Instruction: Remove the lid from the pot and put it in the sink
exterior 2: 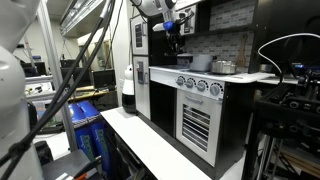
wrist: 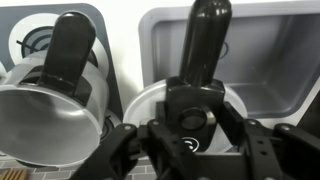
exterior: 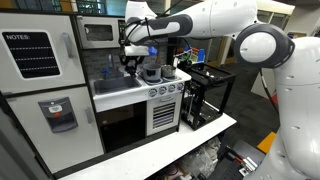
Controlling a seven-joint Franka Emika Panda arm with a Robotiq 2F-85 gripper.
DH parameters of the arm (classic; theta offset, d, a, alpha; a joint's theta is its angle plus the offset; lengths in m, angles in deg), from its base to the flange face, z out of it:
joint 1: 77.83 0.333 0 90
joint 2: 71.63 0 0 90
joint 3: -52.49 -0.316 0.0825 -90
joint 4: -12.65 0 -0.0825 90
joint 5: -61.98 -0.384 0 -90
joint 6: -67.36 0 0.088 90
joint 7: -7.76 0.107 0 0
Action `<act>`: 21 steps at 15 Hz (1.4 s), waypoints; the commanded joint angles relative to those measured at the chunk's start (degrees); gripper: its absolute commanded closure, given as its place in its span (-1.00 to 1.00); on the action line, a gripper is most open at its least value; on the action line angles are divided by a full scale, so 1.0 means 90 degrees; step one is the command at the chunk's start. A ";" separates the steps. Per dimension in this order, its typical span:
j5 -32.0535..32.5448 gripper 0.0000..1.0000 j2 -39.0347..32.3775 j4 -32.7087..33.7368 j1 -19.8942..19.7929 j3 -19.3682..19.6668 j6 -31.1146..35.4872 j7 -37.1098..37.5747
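Note:
In the wrist view the grey pot (wrist: 50,110) stands open on the stove at the left, its black handle pointing away. My gripper (wrist: 188,125) is shut on the black knob of the round pale-grey lid (wrist: 145,100) and holds it over the back corner of the grey sink basin (wrist: 265,60), on the stove side. A long black handle-like part (wrist: 208,35) rises behind the lid. In an exterior view my gripper (exterior: 131,62) hangs over the sink (exterior: 112,86), left of the pot (exterior: 152,72). It also shows in an exterior view (exterior 2: 172,38).
The white toy kitchen has a white-fronted oven (exterior: 120,125) below the stove and a knob panel (exterior: 165,90). A blue part shows on my wrist, just above the gripper. A black frame (exterior: 208,95) stands beside the kitchen, and a white table edge (exterior: 170,150) runs in front.

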 commanded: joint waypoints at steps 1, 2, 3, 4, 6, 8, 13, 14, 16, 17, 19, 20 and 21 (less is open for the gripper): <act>-0.0286 0.38 -0.0352 0.0462 0.0089 0.0048 -0.0057 -0.0500; -0.0338 0.38 -0.0404 0.0540 0.0103 0.0039 -0.0094 -0.0600; -0.0376 0.38 -0.0444 0.0602 0.0121 0.0037 -0.0096 -0.0676; -0.0447 0.38 -0.0491 0.0672 0.0123 0.0015 -0.0119 -0.0789; -0.0558 0.38 -0.0560 0.0772 0.0145 0.0003 -0.0167 -0.0914; -0.0739 0.38 -0.0632 0.0881 0.0139 -0.0027 -0.0266 -0.1038; -0.1106 0.38 -0.0740 0.1008 0.0114 -0.0022 -0.0650 -0.1081; -0.1170 0.38 -0.0768 0.1039 0.0107 -0.0025 -0.0748 -0.1076; -0.1244 0.38 -0.0791 0.1023 0.0046 -0.0103 -0.0832 -0.1058; -0.1292 0.38 -0.0810 0.1025 0.0039 -0.0102 -0.0869 -0.1061; -0.1322 0.38 -0.0850 0.1027 0.0047 -0.0067 -0.0898 -0.1009; -0.1312 0.38 -0.0878 0.1033 0.0053 -0.0059 -0.0891 -0.1001; -0.1329 0.38 -0.0935 0.1100 0.0107 0.0016 -0.0928 -0.0993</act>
